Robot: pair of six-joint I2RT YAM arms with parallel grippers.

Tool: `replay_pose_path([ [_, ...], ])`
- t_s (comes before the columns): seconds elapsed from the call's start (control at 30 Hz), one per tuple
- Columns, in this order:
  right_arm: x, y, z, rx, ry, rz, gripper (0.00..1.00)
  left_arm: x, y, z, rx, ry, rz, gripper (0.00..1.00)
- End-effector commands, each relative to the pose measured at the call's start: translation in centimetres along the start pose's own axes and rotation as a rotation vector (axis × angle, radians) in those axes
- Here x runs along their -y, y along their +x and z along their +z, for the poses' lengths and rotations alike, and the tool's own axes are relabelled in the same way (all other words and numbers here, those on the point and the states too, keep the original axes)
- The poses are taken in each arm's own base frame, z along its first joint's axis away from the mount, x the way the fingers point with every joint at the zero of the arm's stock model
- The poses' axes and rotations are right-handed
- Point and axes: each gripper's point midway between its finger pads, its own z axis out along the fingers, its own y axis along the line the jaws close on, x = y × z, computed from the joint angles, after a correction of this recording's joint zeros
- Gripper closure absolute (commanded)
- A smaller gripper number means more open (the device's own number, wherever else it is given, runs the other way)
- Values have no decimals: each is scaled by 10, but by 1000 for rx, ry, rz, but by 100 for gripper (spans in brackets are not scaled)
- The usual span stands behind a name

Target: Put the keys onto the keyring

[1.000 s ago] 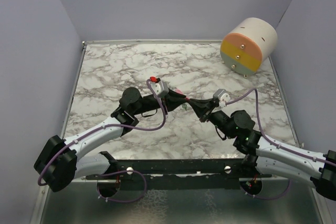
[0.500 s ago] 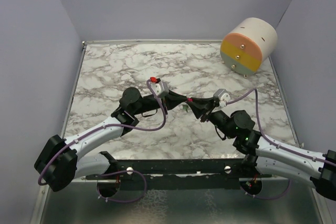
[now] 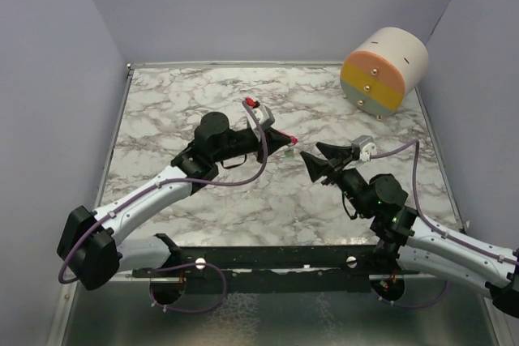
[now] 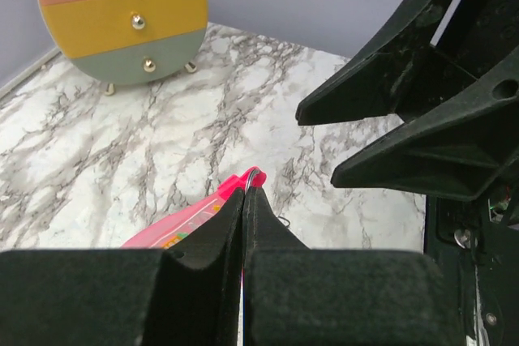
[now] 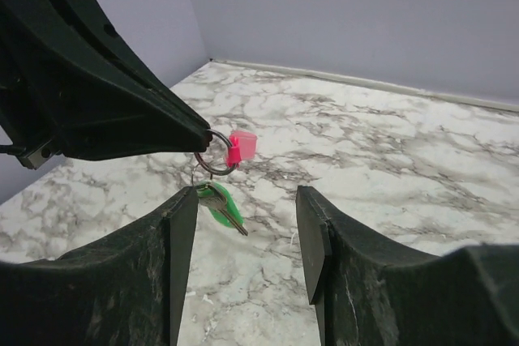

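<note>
Threading looks done: keyring (image 5: 212, 156) held above the counter's (image 3: 162, 103) middle.
Left gripper (image 5: 195, 135) pinches the keyring tight; green key (image 5: 217, 200) dangles; right gripper (image 3: 313, 156), parted and empty, probably should back off.

Keys (image 5: 220, 203) hang on keyring (image 5: 212, 156) at left tool (image 4: 244, 200) (right tool (image 3: 309, 165) beside).

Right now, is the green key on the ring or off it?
On: the green key dangles from the ring pinched in the left gripper.
</note>
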Motion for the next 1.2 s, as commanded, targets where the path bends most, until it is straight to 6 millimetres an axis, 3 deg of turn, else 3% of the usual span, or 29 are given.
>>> replay_pose_path([
  [0.0,26,19,-6,-72,150,1,48,-7,29,6,-203,-8,-50,100],
  [0.23,39,30,-5,-122,236,-8,48,-2,61,13,-403,89,-92,100],
  [0.33,41,33,-7,-130,246,-13,48,-9,70,12,-472,69,-87,100],
  [0.57,37,31,-10,-115,215,-10,48,-18,61,14,-497,36,-60,100],
  [1.0,-3,47,2,-166,-13,-36,51,-23,64,15,-550,29,-51,100],
  [1.17,-15,61,9,-209,-67,-52,57,-24,70,15,-571,26,-65,100],
])
